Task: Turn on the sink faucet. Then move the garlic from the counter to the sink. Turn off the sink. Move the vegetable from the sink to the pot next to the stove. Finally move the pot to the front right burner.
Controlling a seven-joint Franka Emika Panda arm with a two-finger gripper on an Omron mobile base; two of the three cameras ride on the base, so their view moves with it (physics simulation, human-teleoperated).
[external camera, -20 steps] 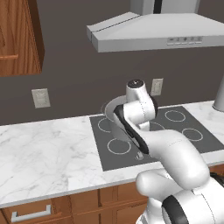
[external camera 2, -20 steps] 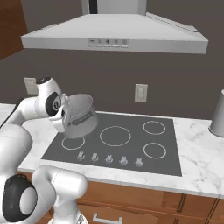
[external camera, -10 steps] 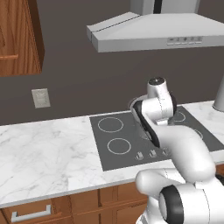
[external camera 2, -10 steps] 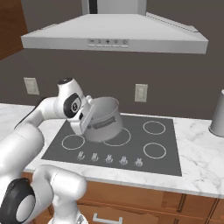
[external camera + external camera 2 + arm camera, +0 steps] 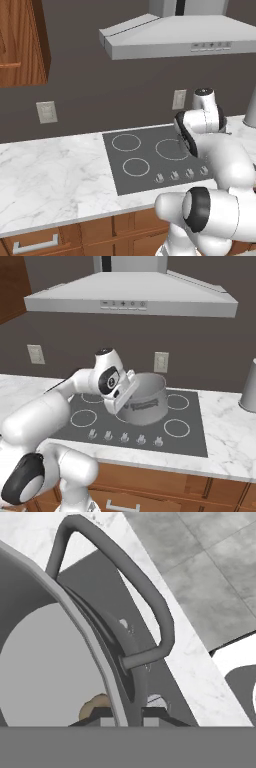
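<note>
My gripper (image 5: 128, 394) is shut on the rim of the grey pot (image 5: 146, 401), which hangs slightly tilted above the middle of the dark stove (image 5: 196, 442). The pot has no lid on it. In the hand view the pot's wall (image 5: 75, 627) runs between my fingertips (image 5: 102, 714) of the gripper (image 5: 127, 714), and its loop handle (image 5: 150, 607) curves off to the right. A tan garlic (image 5: 94, 706) lies on the pot's floor. From the left base view the arm's hand (image 5: 196, 125) stands over the stove (image 5: 145, 165). White marble counter (image 5: 50, 170) flanks the cooktop.
A grey range hood (image 5: 130, 296) hangs above the stove. A tall grey cylinder (image 5: 249, 387) stands on the counter at the right. Several knobs (image 5: 125, 438) line the cooktop's front edge. Wall outlets (image 5: 161, 362) sit behind it, and wooden cabinets (image 5: 20, 45) at the upper left.
The arm has swung to the right with the pot in its grip, carrying it from over the left burners to over the stove's middle. The stove and counter have stayed put.
</note>
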